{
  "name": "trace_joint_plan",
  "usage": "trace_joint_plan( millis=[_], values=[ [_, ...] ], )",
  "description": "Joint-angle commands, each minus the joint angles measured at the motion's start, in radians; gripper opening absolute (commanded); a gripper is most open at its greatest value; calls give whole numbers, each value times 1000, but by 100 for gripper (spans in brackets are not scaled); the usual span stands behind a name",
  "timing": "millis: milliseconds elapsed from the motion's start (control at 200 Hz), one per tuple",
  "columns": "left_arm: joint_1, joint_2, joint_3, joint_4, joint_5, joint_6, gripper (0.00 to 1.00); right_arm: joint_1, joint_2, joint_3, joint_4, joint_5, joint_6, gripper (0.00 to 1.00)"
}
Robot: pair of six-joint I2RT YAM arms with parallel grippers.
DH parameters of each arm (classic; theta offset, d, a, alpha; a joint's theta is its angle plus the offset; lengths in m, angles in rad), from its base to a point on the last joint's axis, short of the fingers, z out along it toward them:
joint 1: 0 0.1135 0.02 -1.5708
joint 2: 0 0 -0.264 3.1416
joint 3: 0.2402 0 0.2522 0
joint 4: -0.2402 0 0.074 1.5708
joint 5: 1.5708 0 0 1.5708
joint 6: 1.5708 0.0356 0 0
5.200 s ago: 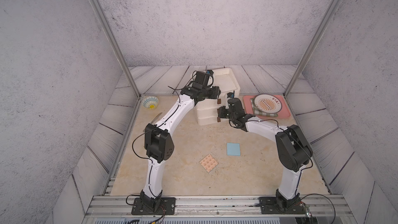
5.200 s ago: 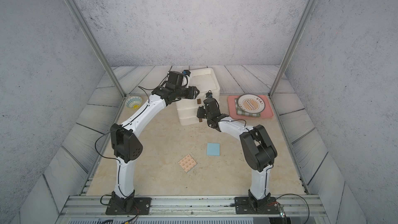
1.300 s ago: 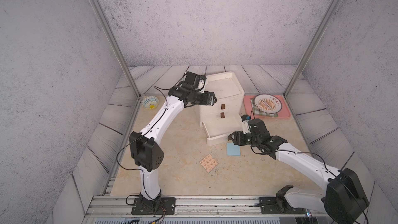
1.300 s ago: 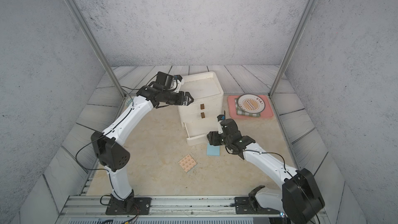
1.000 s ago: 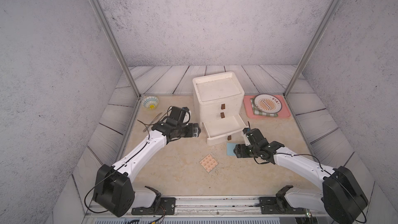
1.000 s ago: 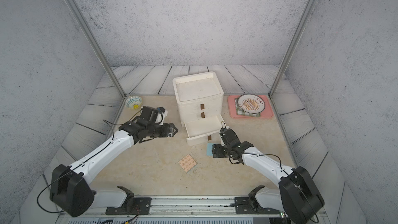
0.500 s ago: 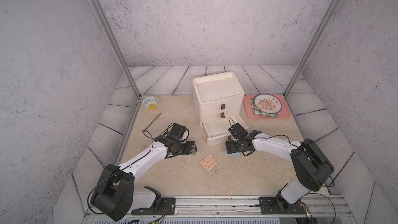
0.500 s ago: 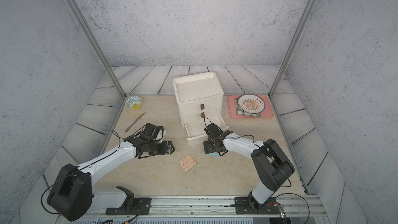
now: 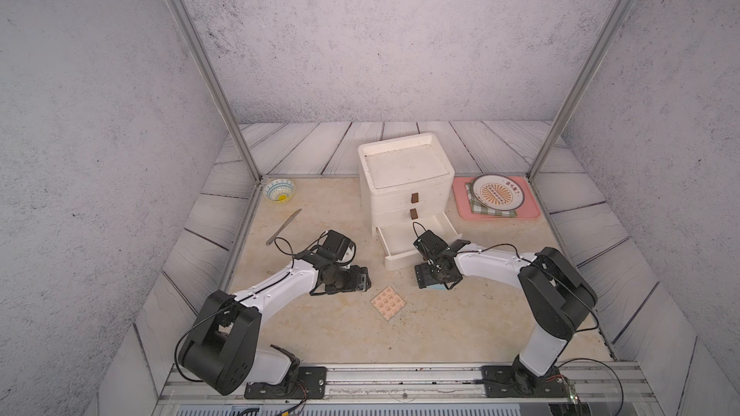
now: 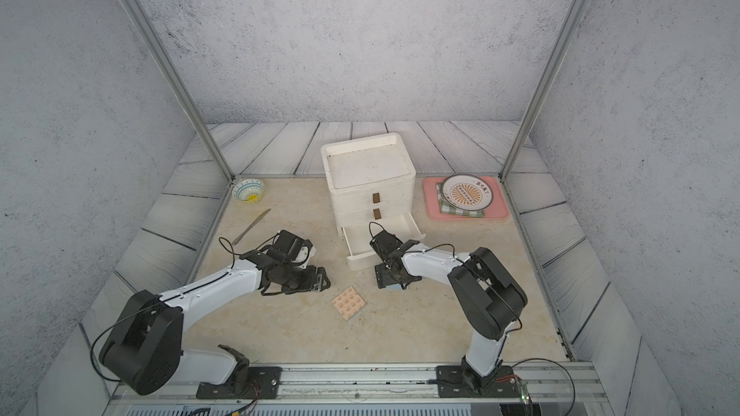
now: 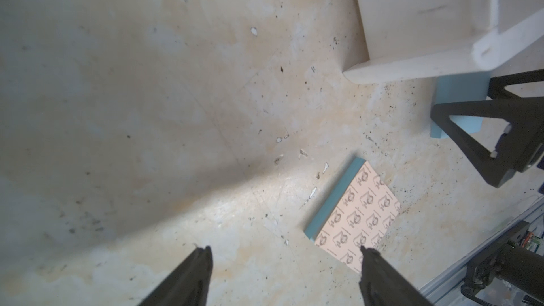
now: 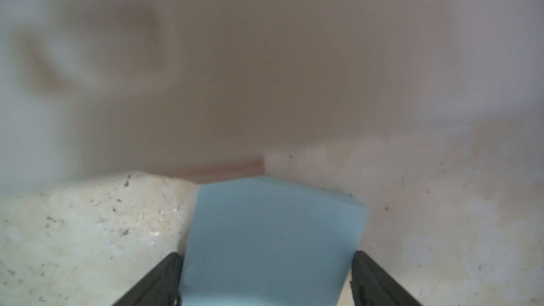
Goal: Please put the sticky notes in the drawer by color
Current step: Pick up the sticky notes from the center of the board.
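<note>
Beige stone table (image 9: pixel 320 334). White plastic three-drawer chest (image 9: pixel 404 178), rear, bottom drawer out. Light blue square paper pad (image 12: pixel 273 239), flat before that drawer, flanked by right arm's fingers (image 12: pixel 159 284), wide, seemingly unclamped. Peach orange-printed square pad (image 9: pixel 387 303), near left arm's fingers (image 11: pixel 191 278), wide, empty. Pads likely light, low: pinch opposite edges.

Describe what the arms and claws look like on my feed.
The left arm and right arm match: white links between bulky black joint housings, with thin black cables looping loose along them. The left claw and right claw are black, each with two tapering fingers. I see no markings.
</note>
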Motion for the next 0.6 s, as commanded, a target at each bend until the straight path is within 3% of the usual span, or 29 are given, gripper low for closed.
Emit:
trace_joint_plan(
  millis=[0, 220, 495, 595],
  values=[
    [-7, 15, 20, 2, 12, 11, 84, 2, 32, -10, -31, 31, 22, 90],
    [-18, 22, 30, 4, 6, 12, 84, 3, 14, -39, 4, -70, 72, 90],
    [-35, 26, 46, -4, -4, 16, 84, 2, 22, -58, 0, -11, 147, 91],
    [-38, 31, 53, -9, -3, 19, 84, 3, 28, -52, -5, 3, 137, 85]
  ],
)
